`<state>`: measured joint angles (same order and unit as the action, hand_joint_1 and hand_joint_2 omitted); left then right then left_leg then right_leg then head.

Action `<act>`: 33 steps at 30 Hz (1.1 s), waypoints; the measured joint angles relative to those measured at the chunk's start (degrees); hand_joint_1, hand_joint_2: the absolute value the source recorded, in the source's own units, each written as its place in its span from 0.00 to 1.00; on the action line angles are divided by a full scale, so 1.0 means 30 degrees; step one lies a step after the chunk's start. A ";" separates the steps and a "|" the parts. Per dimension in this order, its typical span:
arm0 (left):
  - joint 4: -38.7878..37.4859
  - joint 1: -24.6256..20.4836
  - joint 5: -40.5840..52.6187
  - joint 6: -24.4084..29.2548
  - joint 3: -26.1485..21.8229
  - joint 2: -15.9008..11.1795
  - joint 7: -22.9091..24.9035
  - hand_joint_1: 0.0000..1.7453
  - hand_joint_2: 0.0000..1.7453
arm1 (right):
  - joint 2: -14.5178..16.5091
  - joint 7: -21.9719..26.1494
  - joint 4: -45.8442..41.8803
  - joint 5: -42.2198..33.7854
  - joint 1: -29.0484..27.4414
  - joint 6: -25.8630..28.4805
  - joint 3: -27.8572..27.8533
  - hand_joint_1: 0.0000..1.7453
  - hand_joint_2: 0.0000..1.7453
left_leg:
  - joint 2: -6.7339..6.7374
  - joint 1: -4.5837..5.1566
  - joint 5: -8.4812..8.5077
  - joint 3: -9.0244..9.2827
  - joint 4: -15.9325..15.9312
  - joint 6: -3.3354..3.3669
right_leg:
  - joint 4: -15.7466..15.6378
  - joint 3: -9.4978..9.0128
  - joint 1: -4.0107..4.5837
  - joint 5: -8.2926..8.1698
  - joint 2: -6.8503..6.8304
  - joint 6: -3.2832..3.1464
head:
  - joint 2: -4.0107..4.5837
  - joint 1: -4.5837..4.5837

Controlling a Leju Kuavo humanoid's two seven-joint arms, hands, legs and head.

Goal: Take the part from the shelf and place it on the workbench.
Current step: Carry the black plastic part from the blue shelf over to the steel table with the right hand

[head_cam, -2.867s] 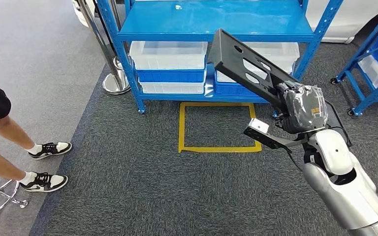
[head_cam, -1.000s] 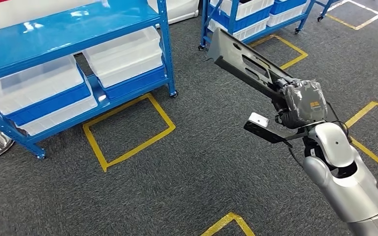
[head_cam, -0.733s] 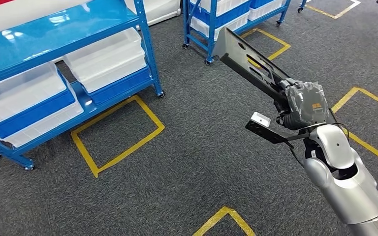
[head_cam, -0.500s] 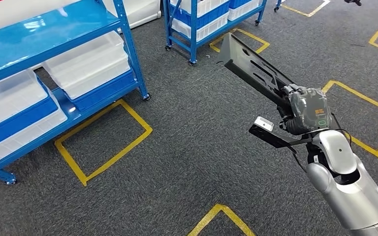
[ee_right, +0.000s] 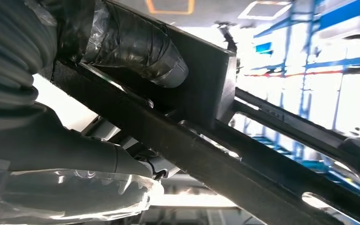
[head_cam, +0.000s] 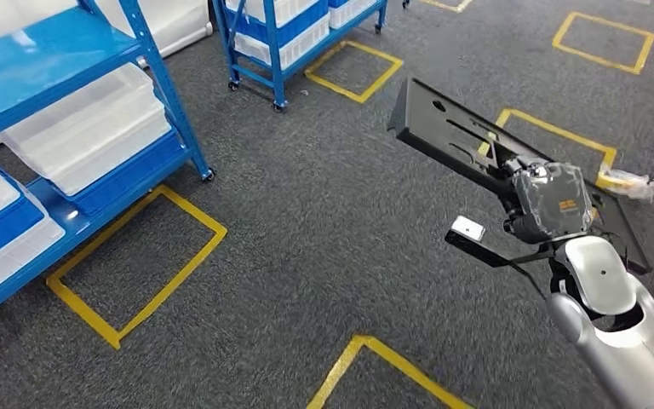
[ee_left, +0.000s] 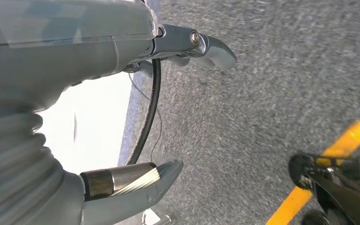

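The part (head_cam: 443, 135) is a long flat black panel with slots and holes, held up in the air over the grey carpet, slanting away to the upper left. My right hand (head_cam: 549, 203), wrapped in clear film, grips it near the middle. In the right wrist view the thumb (ee_right: 136, 44) lies across the black panel (ee_right: 206, 150) and the fingers clamp it from the other side. My left hand (ee_left: 136, 122) hangs above the carpet with its fingers apart and nothing in it.
A blue shelf rack (head_cam: 43, 51) with clear and blue bins (head_cam: 94, 128) stands at the left. A second blue rack (head_cam: 289, 34) is at the top middle. Yellow tape squares (head_cam: 136, 264) mark the carpet. A dark wheeled frame (ee_left: 337, 183) stands near my left hand.
The whole scene has swung left as the camera turned right: the racks have slid toward the left edge and new yellow floor marks have come in. My right hand still holds the part.
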<state>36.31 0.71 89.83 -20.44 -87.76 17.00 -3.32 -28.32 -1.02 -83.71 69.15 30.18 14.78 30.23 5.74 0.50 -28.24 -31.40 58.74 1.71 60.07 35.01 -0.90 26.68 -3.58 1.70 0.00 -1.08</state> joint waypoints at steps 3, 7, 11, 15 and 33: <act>-0.0022 -0.0016 0.0000 0.0009 0.0015 -0.0007 0.0076 0.00 1.00 | -0.0931 -0.0064 -0.0036 0.0880 0.0006 0.0069 -0.0073 1.00 1.00 | 0.0191 0.0016 -0.0167 0.0039 0.0085 -0.0236 | -0.0079 0.0070 -0.0032 -0.0155 0.0518 -0.0326 | 0.0000 -0.0013; -0.0044 0.0133 0.0000 0.0004 0.0025 -0.0007 0.0096 0.00 1.00 | -0.1930 -0.0067 -0.0047 0.1487 0.0225 0.0080 -0.0177 1.00 1.00 | -0.1535 -0.0165 -0.2398 -0.1439 0.3661 -0.0497 | -0.0232 0.0207 -0.0133 -0.0396 0.1287 -0.0703 | 0.0000 -0.0020; -0.0102 0.0167 0.0000 0.0018 0.0040 -0.0009 0.0100 0.00 1.00 | -0.2285 -0.0091 -0.0038 0.1702 0.0214 0.0076 -0.0177 1.00 1.00 | -0.1872 -0.0194 -0.1997 -0.1737 0.4454 -0.0448 | -0.0137 0.0336 -0.0105 -0.0471 0.2301 -0.0686 | 0.0000 -0.0018; -0.0211 0.0207 0.0000 0.0197 0.0182 -0.0071 0.0071 0.00 1.00 | -0.2617 -0.0270 0.0015 0.2081 0.0411 0.0075 -0.0177 1.00 1.00 | -0.3304 -0.0226 -0.0290 0.0109 0.0337 -0.0167 | 0.0023 0.0554 -0.0153 -0.0596 0.3244 -0.0403 | 0.0000 -0.0011; -0.0699 0.0189 0.0004 0.0308 0.0494 -0.0315 0.0002 0.00 1.00 | -0.2521 -0.1161 0.0741 0.2927 0.0631 -0.0095 0.0193 1.00 1.00 | 0.0310 0.0051 -0.0260 0.0344 -0.0267 -0.0232 | -0.0238 0.0086 0.0045 -0.0268 0.0303 -0.0252 | 0.0000 0.0060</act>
<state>34.21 1.27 89.84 -19.52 -86.27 16.06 -3.31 -35.88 -4.51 -81.48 77.93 32.07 14.49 30.81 6.67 0.66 -29.02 -30.36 57.93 1.02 59.36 35.27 -0.76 25.88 -2.68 0.95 0.00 -0.90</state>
